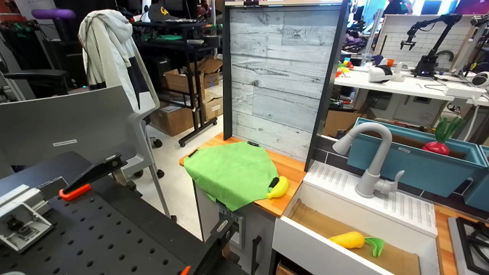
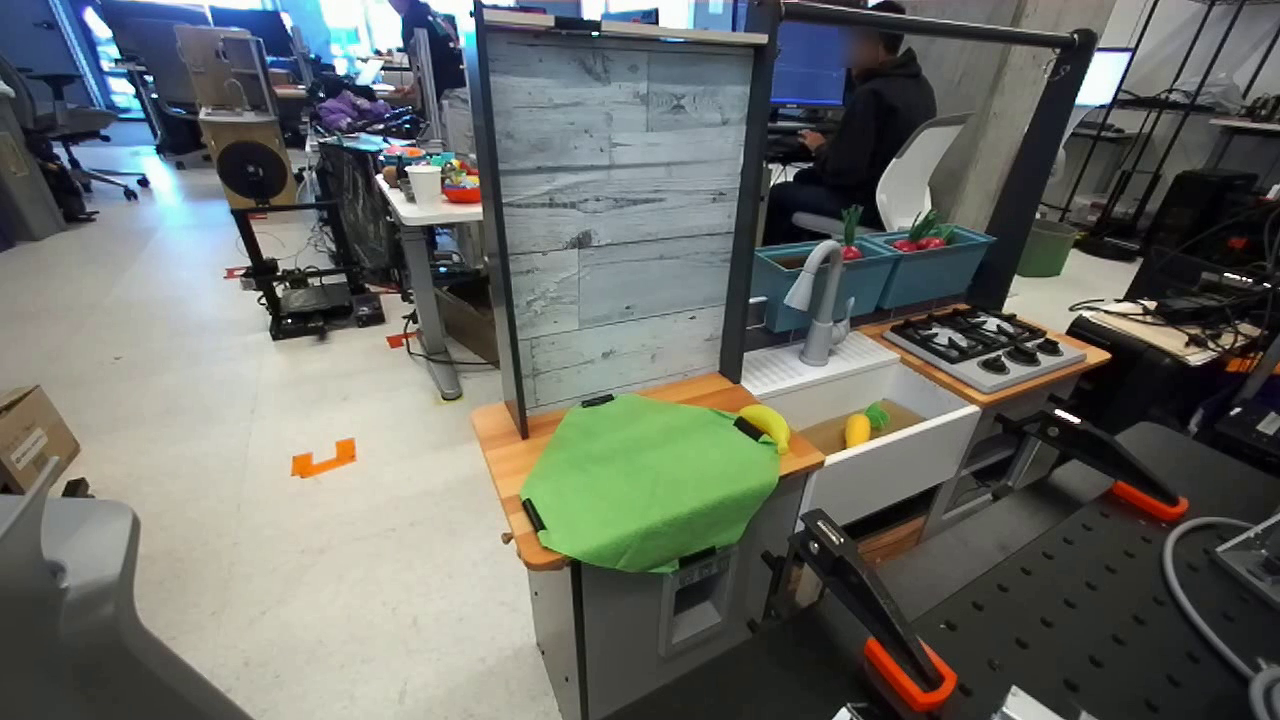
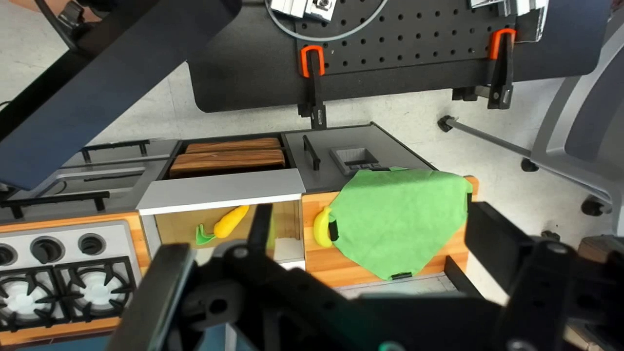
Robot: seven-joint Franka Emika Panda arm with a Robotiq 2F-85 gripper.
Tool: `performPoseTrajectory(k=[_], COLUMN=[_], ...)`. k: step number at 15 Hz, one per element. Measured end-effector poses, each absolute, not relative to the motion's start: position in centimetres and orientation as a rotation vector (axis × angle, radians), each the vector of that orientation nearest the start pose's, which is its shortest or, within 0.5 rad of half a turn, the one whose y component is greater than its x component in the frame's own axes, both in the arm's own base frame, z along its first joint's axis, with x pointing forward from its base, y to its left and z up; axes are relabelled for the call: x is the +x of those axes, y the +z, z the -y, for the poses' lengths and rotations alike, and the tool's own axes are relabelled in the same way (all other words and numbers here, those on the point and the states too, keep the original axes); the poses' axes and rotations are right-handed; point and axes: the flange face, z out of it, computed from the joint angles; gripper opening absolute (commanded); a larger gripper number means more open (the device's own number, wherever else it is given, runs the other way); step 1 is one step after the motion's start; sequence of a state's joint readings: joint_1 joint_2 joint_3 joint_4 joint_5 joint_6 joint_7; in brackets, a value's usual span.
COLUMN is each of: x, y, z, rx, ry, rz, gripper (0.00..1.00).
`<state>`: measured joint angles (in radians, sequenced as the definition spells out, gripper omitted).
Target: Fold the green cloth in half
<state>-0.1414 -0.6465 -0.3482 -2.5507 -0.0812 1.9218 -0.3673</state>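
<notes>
The green cloth (image 1: 233, 172) lies spread flat on the wooden counter (image 1: 292, 172), unfolded, with black strips at its corners. It also shows in an exterior view (image 2: 650, 480) and the wrist view (image 3: 399, 214). Its front corner hangs over the counter's front edge, above the grey cabinet front. My gripper (image 3: 373, 214) shows only in the wrist view. Its fingers are wide apart with nothing held between them. It is above the scene, apart from the cloth, which appears between the fingers. Neither exterior view shows the gripper.
A yellow banana (image 1: 280, 188) lies against the cloth's sink-side corner. An upright wood-patterned panel (image 1: 282, 76) stands at the counter's back. The white sink (image 1: 324, 246) holds a yellow carrot-like toy (image 1: 348, 240) under a grey faucet (image 1: 376, 152). A black table (image 3: 380, 92) with clamps faces the cabinet.
</notes>
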Motion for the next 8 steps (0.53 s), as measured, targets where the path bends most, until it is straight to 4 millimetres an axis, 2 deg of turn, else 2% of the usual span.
performPoseTrajectory(k=[5,8], x=[32.6,34.4], y=[46.1,46.0], z=[16.2,14.3], rx=[-3.020,-3.019], ry=[-0.018,-0.031], rz=[-0.066,-0.115], gripper=[1.00,1.00])
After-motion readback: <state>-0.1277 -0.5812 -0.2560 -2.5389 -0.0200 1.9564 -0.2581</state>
